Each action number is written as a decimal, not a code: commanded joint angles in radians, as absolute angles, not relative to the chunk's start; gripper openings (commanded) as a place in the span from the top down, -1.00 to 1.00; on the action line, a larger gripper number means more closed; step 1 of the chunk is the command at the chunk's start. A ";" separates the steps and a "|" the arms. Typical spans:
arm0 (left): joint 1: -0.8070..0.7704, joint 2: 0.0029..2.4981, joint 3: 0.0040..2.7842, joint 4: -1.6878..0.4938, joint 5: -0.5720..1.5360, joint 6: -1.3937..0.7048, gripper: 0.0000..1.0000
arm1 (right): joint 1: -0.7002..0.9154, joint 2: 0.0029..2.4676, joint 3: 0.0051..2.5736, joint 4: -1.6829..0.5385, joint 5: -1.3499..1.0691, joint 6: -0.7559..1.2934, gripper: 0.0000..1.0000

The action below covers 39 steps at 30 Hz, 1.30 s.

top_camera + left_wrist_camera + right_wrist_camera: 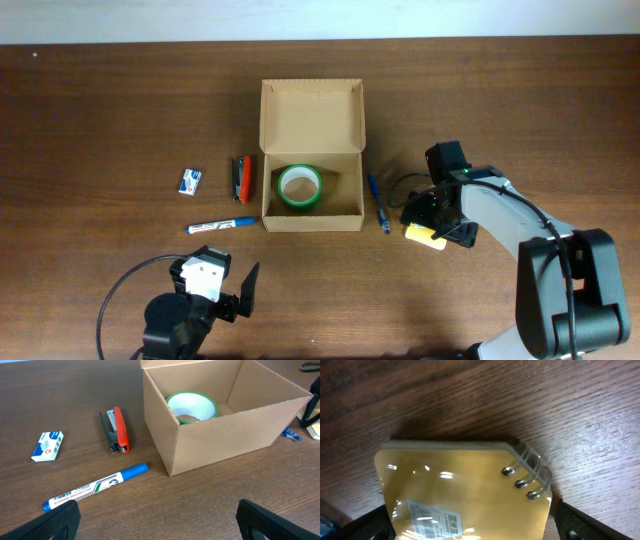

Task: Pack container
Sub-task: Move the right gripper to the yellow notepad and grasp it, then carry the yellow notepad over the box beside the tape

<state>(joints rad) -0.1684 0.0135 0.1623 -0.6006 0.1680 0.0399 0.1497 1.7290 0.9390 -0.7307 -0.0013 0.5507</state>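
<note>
The container (312,120), a tan cardboard mailer box, stands open at the table's middle with its lid flap folded back; it also shows in the left wrist view (225,435). A green tape roll (299,187) lies inside it (191,406). My right gripper (430,228) is open right of the box, its fingers (475,527) straddling a yellow spiral notebook (460,485) that lies on the table (425,237). My left gripper (218,268) is open and empty near the front edge (160,520), just short of a blue whiteboard marker (95,487).
A blue pen (378,203) lies between the box and the notebook. Left of the box are a red and grey stapler (241,177), a small white and blue packet (190,181) and the marker (220,226). A black cable loops at the front left.
</note>
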 commanded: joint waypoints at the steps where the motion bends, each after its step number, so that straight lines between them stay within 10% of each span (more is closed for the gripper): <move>1: -0.171 0.005 0.157 -0.598 0.179 0.030 -0.99 | 0.144 1.733 0.932 -0.726 0.010 0.566 -0.98; 39: -0.171 0.005 0.157 -0.598 0.179 0.030 -0.99 | 0.144 1.760 1.241 -0.970 -0.026 0.416 -0.41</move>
